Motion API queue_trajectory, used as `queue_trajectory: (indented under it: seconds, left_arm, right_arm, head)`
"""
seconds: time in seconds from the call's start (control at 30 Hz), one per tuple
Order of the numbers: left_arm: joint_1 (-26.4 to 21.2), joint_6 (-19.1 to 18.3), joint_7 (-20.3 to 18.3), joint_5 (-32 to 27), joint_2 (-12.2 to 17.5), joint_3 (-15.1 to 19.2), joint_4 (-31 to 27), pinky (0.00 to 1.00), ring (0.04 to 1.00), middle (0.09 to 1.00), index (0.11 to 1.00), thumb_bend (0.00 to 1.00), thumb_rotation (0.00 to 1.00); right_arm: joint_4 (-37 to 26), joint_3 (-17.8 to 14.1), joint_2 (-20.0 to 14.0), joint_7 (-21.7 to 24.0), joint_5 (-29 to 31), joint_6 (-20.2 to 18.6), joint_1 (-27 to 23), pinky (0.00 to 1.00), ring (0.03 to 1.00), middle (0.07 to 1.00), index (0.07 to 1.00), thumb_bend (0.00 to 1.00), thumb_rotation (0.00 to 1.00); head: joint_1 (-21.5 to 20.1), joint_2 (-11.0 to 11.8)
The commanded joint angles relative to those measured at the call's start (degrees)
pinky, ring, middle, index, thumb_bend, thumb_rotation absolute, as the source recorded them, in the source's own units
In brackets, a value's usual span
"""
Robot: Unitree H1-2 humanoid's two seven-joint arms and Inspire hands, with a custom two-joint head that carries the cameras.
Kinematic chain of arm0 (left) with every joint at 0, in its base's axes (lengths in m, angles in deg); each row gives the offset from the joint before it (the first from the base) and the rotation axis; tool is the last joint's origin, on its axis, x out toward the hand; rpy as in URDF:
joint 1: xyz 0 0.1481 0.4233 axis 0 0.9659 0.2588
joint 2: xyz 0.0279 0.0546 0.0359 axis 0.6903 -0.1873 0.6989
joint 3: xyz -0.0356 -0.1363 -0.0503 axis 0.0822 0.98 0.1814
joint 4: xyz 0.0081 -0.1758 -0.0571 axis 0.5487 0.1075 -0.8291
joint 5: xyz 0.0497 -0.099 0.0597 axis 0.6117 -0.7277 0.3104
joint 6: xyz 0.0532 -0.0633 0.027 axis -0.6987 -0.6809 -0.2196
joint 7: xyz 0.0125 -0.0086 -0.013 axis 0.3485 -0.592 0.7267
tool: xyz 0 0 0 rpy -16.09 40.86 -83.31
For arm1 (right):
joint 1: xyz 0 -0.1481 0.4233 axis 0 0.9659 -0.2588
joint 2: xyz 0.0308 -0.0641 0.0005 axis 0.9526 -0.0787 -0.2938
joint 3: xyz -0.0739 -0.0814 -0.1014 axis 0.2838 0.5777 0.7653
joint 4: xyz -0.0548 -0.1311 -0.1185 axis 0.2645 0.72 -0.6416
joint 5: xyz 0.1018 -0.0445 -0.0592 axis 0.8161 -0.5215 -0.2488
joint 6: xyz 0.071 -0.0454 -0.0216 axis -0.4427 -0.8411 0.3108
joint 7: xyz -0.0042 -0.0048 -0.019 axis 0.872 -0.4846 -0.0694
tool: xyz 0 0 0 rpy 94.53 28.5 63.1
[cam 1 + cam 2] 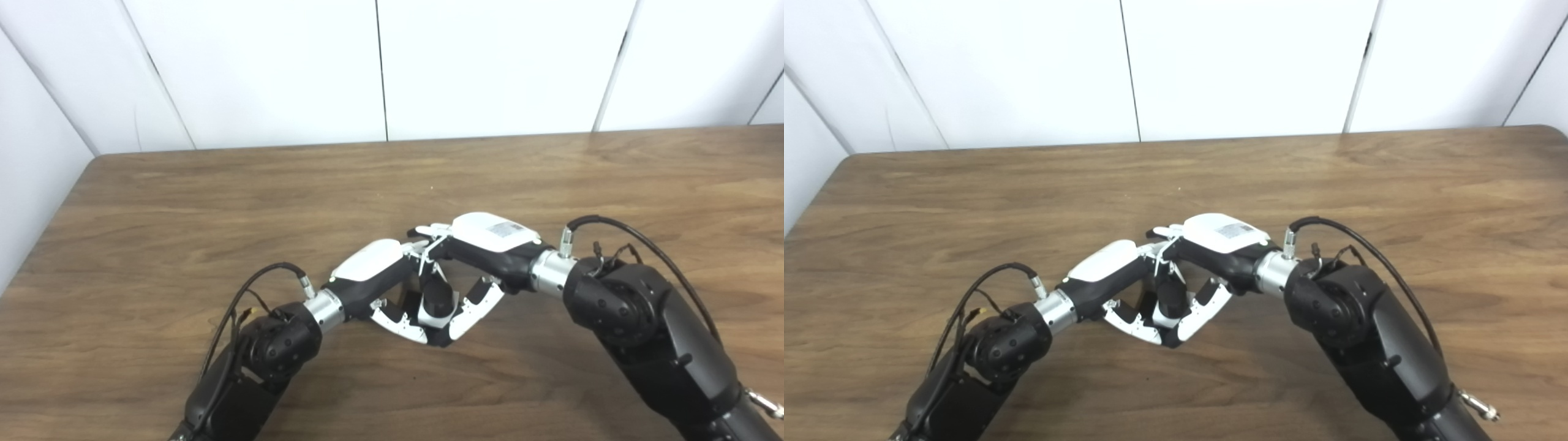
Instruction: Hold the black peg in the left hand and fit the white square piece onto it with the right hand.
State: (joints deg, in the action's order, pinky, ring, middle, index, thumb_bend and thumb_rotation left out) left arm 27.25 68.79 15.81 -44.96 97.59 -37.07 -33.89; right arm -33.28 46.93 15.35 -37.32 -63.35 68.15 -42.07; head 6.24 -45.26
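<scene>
My two hands meet at the middle of the wooden table (184,202), palms down and fingers curled toward each other. My left hand (375,274) comes from the lower left. My right hand (490,244) comes from the right, slightly higher. Between them, a dark black peg (435,298) points down toward the table, with a white piece (436,318) around its lower part. Both hands' fingers close around this pair. The thumbs (398,321) curve in from either side. The exact grasp points are hidden under the palms. The same cluster shows in the right eye view (1167,303).
White wall panels (380,67) stand behind the table's far edge. The table's left edge (43,239) runs diagonally at the left. Cables loop off both wrists (612,226).
</scene>
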Motion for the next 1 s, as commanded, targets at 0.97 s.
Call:
queue_trajectory:
  seconds: [0.97]
  left_arm:
    - [0.15,1.45,-1.09,-0.78,1.78,0.25,0.01,0.95,0.960,0.909,0.567,0.88,0.19]
  right_arm:
    - [-1.79,-18.54,-1.38,-10.33,11.38,-1.90,-2.46,0.71,0.892,0.928,0.921,0.88,0.50]
  head:
    - [-4.68,0.76]
